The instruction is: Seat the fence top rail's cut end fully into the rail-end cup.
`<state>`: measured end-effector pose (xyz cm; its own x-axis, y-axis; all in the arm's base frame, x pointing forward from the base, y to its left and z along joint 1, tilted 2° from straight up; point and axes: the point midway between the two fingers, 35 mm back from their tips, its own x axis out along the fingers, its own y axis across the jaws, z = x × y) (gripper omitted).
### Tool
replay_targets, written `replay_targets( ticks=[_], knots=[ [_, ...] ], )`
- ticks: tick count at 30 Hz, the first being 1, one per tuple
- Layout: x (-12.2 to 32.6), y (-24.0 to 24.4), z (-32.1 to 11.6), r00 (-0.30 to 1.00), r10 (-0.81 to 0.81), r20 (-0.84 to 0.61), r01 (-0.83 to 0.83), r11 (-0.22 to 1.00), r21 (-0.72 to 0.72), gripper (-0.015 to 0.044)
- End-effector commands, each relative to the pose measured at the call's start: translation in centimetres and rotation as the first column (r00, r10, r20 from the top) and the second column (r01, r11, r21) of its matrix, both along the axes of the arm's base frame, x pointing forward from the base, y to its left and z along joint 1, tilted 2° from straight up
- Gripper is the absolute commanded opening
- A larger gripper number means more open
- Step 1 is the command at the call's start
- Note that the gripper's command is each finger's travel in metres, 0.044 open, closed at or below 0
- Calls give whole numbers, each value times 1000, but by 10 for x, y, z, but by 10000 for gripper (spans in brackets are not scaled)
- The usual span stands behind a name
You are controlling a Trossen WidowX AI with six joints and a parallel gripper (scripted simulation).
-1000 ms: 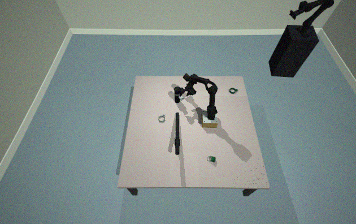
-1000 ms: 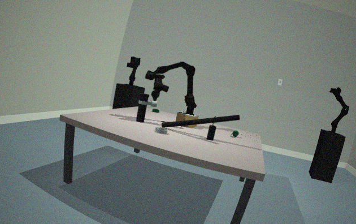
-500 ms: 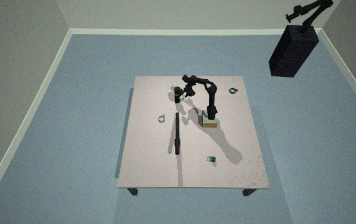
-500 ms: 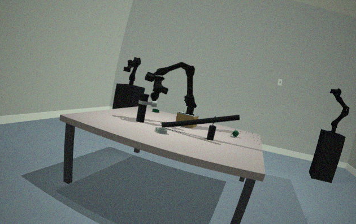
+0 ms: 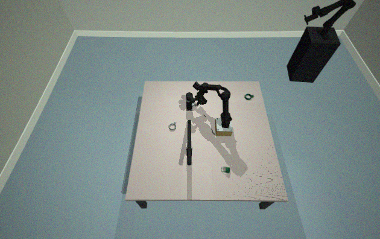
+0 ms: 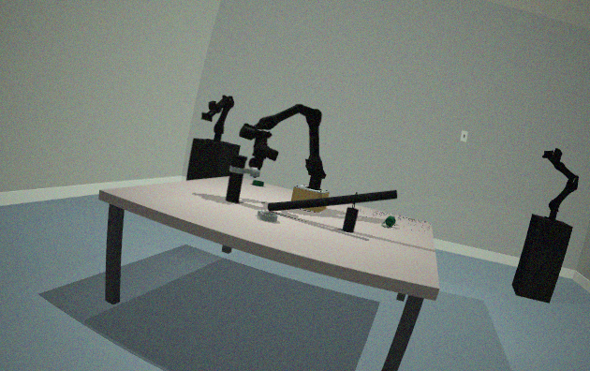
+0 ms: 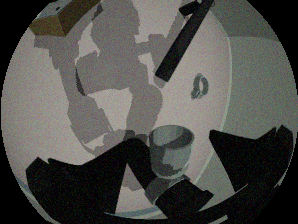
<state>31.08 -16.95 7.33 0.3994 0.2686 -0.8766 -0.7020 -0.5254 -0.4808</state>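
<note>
The black big post (image 5: 188, 104) (image 6: 234, 188) (image 7: 144, 162) stands upright. A grey brace band near its cap holds the grey rail-end cup (image 6: 253, 172) (image 7: 171, 156), which is empty. The black rail (image 5: 189, 133) (image 6: 312, 202) (image 7: 185, 45) slopes through the loop on the small post (image 6: 350, 220). Its lower end is near the table, well apart from the cup. My gripper (image 7: 170, 140) is open and empty, close beside the cup, which shows between its fingers in the wrist view. The top and exterior views do not show whether it touches the cup.
A grey ring (image 5: 172, 124) (image 6: 267, 216) (image 7: 197, 86) lies near the rail's low end. A green ring (image 5: 245, 96) (image 6: 258, 183) and a green loop cap (image 5: 227, 169) (image 6: 390, 221) lie farther off. My arm stands on a yellowish block (image 5: 224, 133) (image 6: 302, 196).
</note>
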Motion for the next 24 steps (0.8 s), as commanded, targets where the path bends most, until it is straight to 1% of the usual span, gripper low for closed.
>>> replay_targets(
  ticks=[1,16,24],
  knots=[
    [1,2,-8,1000,-5,-11,5,1000,6,440],
    [8,9,-26,1000,-5,-10,5,1000,6,440],
    [8,9,-26,1000,-5,-10,5,1000,6,230]
  ],
)
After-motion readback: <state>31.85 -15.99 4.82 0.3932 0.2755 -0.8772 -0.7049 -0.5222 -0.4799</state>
